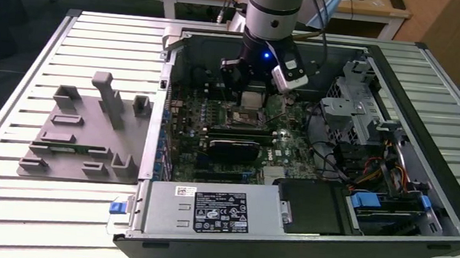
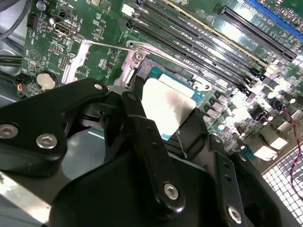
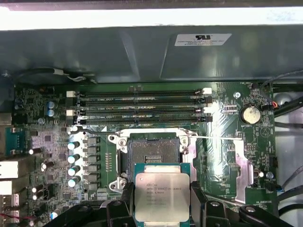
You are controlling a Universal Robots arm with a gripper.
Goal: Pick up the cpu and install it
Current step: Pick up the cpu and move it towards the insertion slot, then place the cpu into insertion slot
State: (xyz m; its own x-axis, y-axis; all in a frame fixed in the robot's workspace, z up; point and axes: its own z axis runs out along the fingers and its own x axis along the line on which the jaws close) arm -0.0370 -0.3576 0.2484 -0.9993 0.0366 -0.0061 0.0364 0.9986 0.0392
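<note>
holding the cpu (image 3: 161, 196) (jaws clamped) near the socket (image 3: 150, 153)

One cpu (image 3: 161, 196), one socket (image 3: 150, 153), one motherboard (image 3: 222, 142)

Cpu (image 3: 161, 195): silver-grey top w/ dark print, thin pale rim, green edge. Claw (image 1: 255, 89): black, silver screw heads. Board (image 3: 222, 156): green w/ fine pale traces. Socket (image 3: 151, 150): silver frame, dark centre. Memory slots (image 3: 137, 97): black, white end clips. Capacitors (image 3: 73, 158): silver-blue tops. Coin battery (image 3: 249, 114): silver. Table (image 1: 97, 38): pale grey, ribbed stripes. Fixture (image 1: 81, 136): plain mid-grey. Pc case (image 1: 286, 256): black. Tab (image 1: 118, 207): blue.
</note>
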